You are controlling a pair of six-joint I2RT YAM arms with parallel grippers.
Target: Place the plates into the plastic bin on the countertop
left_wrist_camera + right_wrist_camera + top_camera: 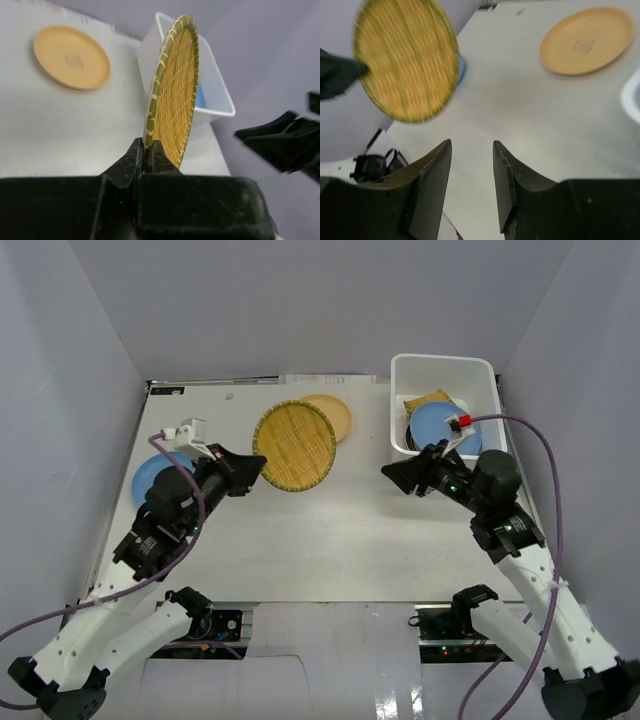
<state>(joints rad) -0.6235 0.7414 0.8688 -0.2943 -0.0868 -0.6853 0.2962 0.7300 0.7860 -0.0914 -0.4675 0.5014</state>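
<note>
My left gripper (pixel 257 466) is shut on the rim of a woven yellow bamboo tray (pixel 293 445) and holds it lifted above the countertop (pixel 340 530); the left wrist view shows the tray (pixel 176 85) edge-on between my fingers. An orange-yellow plate (pixel 334 414) lies flat behind it. A light blue plate (pixel 150 480) lies at the left, partly hidden under my left arm. The white plastic bin (pixel 444 367) at the back right holds a light blue plate (pixel 432 426) and a woven piece (pixel 432 400). My right gripper (pixel 390 474) is open and empty, in front of the bin.
Grey walls enclose the countertop on three sides. In the right wrist view the bamboo tray (pixel 406 60) hangs at upper left and the orange-yellow plate (pixel 587 40) lies at upper right.
</note>
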